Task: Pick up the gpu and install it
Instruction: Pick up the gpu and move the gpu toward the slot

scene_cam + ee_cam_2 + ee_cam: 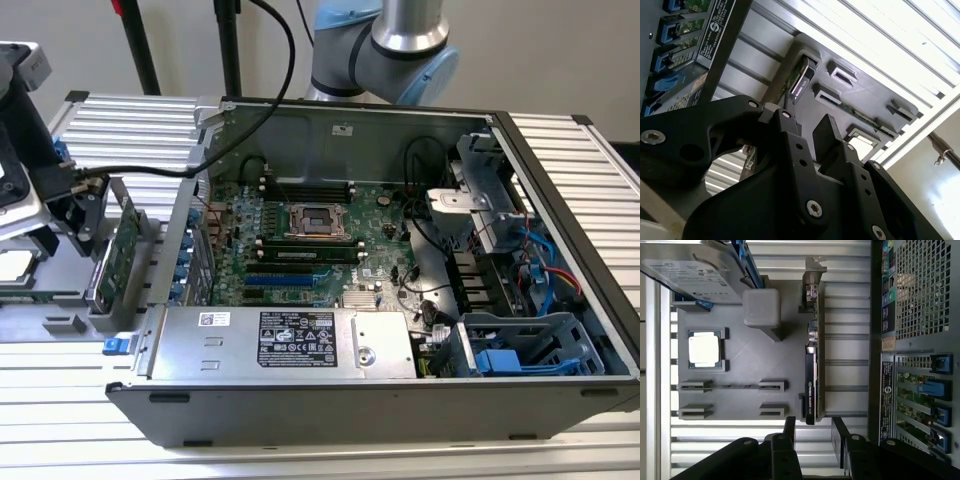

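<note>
**GPU edge-on, in line with spread jaws; no grip**

The gpu (811,370) stands on its long edge in a slot of the grey holder (740,355). The holder sits on the ribbed tabletop (845,315), just beside the open computer case (300,410), on the exterior view's left of it. In the first wrist view I see the card edge-on. Its long axis runs straight toward my jaws, with the silver bracket (812,270) at the far end. My jaws are spread and hold nothing. The card's near end lines up with the gap, close to my fingertips (789,427). I cannot tell whether they flank the card or stop just short. Both card faces are hidden edge-on, but in the exterior view the card's green board face is visible.
</note>
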`<state>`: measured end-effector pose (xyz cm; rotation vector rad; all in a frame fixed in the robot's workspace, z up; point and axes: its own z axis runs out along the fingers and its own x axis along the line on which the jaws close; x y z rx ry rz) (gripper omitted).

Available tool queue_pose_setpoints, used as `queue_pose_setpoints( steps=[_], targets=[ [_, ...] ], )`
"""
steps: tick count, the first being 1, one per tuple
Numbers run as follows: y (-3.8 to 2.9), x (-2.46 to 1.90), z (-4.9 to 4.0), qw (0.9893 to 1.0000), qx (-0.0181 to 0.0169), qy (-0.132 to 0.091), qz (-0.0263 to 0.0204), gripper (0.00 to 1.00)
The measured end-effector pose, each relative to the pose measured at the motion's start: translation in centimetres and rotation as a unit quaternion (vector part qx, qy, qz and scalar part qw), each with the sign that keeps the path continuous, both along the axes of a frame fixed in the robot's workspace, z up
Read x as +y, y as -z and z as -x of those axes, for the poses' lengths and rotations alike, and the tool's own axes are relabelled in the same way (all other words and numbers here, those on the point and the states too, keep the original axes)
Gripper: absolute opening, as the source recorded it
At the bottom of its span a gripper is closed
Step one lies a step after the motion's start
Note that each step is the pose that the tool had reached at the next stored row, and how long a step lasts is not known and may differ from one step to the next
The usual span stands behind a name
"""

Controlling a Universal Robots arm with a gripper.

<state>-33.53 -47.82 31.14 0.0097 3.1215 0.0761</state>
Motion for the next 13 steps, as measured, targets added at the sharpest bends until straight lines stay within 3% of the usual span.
queue_pose_setpoints(
  steps=[13],
  targets=[
    [0.43, 0.00, 0.00, 1.0000, 0.0000, 0.000, 0.0000, 1.00]
  ],
)
